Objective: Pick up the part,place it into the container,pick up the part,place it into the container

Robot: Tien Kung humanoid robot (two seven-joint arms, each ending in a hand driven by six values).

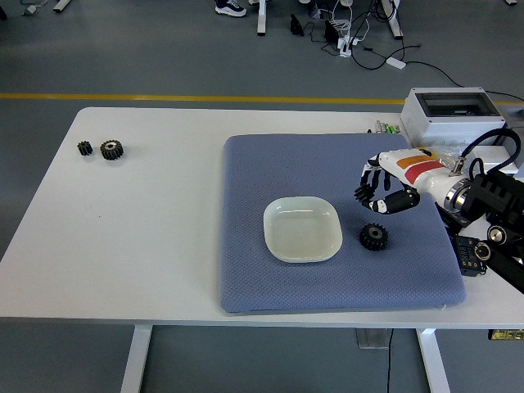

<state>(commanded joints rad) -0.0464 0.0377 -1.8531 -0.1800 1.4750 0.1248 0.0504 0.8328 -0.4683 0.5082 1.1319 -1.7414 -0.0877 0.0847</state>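
Gear (374,237) unobstructed below nearly closed right robot hand (381,191); arm cropped.

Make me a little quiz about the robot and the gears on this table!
1. True or false: the white dish has a gear inside it.
2. How many gears lie at the table's far left? A) one B) two C) four
3. Fill in: the right hand hovers, fingers curled, just above the gear on the blue ____.

Key:
1. False; the dish holds nothing.
2. B: a small gear and a larger gear.
3. mat.
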